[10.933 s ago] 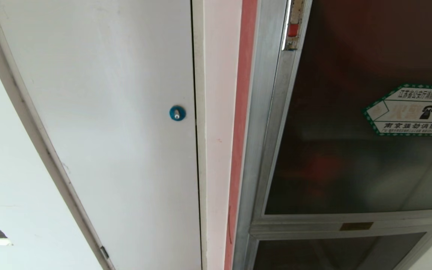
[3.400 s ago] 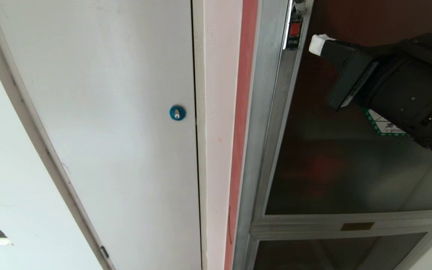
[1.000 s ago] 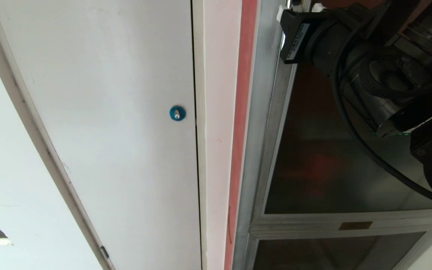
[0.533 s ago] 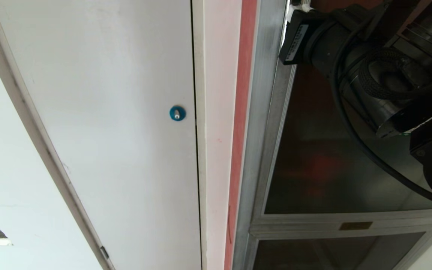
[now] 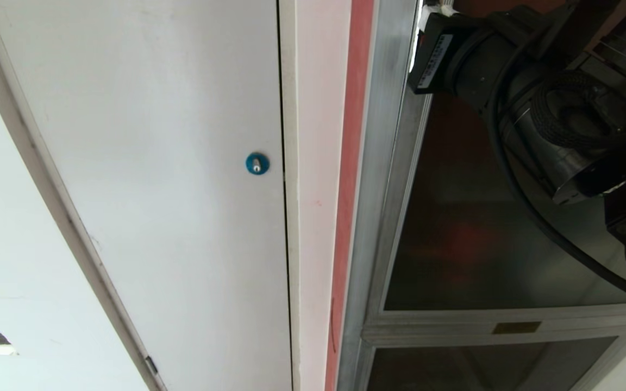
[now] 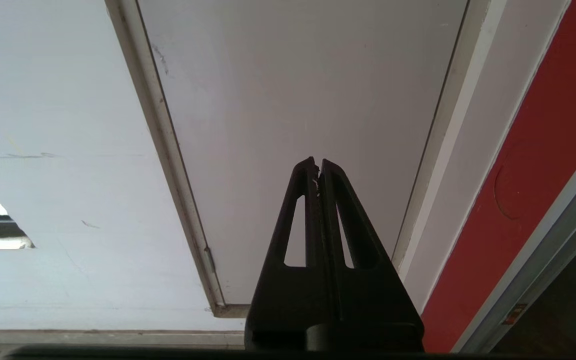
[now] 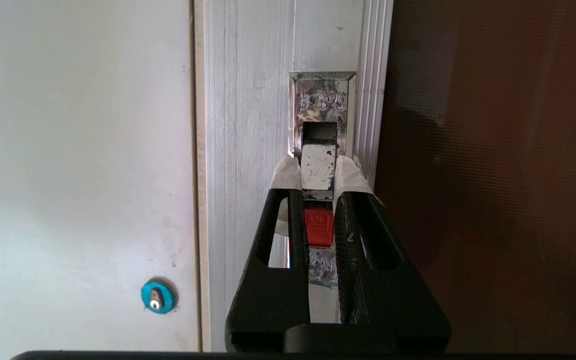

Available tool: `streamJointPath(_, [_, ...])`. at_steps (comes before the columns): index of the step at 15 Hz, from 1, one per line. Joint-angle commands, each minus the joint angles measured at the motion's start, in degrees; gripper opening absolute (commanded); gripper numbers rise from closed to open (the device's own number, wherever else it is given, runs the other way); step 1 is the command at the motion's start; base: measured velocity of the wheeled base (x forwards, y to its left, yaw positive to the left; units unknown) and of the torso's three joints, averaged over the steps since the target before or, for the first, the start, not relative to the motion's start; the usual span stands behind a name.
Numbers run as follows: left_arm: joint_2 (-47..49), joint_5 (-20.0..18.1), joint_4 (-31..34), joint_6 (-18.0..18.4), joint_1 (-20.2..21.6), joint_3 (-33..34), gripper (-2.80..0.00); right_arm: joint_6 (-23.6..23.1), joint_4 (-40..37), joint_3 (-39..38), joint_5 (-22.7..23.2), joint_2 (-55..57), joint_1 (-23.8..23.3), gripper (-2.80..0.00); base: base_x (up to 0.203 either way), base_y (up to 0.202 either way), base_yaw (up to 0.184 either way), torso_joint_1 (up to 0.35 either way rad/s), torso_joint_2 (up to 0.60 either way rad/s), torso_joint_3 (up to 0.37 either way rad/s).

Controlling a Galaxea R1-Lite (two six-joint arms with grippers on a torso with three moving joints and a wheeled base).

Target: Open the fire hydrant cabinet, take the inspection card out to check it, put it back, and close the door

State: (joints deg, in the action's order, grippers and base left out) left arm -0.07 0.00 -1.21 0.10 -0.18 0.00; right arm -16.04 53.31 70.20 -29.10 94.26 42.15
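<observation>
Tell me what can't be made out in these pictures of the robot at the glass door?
- Cabinet contents: head view, the door's tinted glass shows only red blurs; no inspection card is visible.
- Hexagonal sticker: head view, covered by the right arm.
- Right end effector tips: head view, cut off by the top edge.

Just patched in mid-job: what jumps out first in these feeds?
The right end effector stands out first, its white-padded fingertips closed on the small metal latch tab in the silver frame of the door, above a red catch. To the left is a white panel door with a blue round lock.
</observation>
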Motion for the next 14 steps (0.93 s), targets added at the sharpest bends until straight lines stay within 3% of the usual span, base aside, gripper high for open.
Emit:
streamJointPath(1, [0.1,0.0,0.0,0.0,0.0,0.7,-2.80,-0.1,0.3,-1.0,-0.4,-1.5,0.8,-2.80,0.000,0.000,0.000,0.000,0.00,0.000])
streamJointPath(14, [0.1,0.0,0.0,0.0,0.0,0.7,-2.80,-0.2,0.1,-3.8,-1.1,-6.6,2.1,-2.80,0.000,0.000,0.000,0.000,0.00,0.000])
